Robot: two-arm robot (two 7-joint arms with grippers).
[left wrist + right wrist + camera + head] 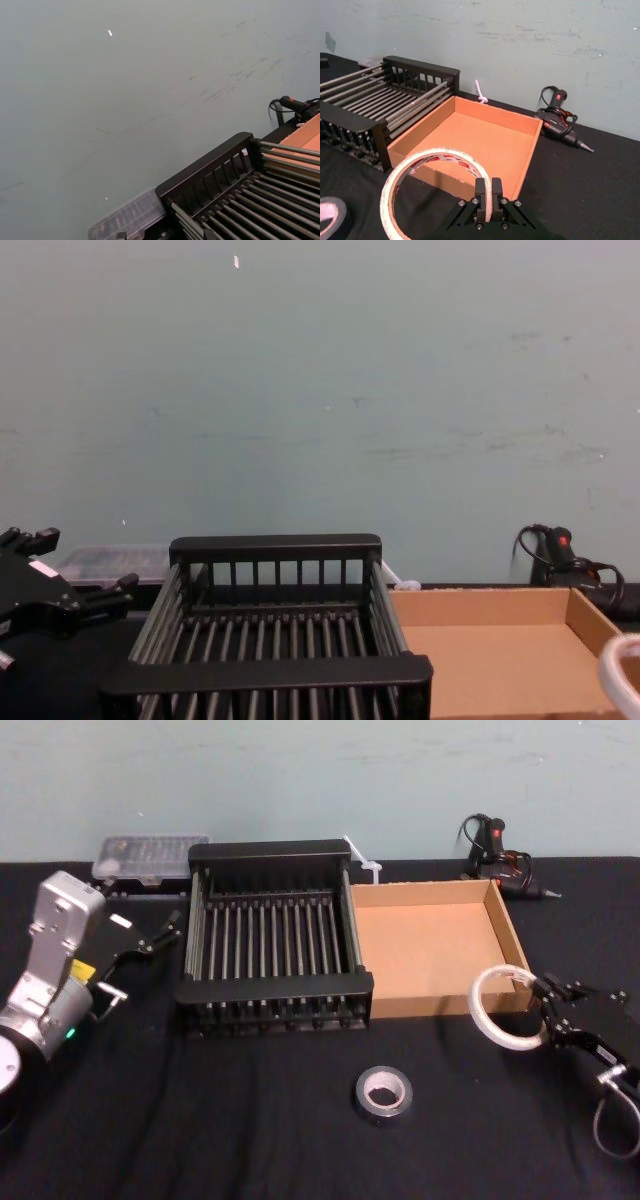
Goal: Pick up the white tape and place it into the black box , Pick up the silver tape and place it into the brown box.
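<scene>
Nearest you, the silver tape (383, 1094) lies flat on the black table (200, 1140), in front of the gap between the black box (273, 995) and the brown box (430, 952). Your right gripper (487, 197) pinches the white tape (432, 187) by its rim, holding it above the table by the brown box's front right corner. Your left gripper (150, 936) waits left of the black box, fingers seemingly spread.

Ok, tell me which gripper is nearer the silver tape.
Right. The right gripper, shut on the white tape, sits just right of the silver tape and slightly farther back. The left gripper hangs beyond the black box's far left side.
</scene>
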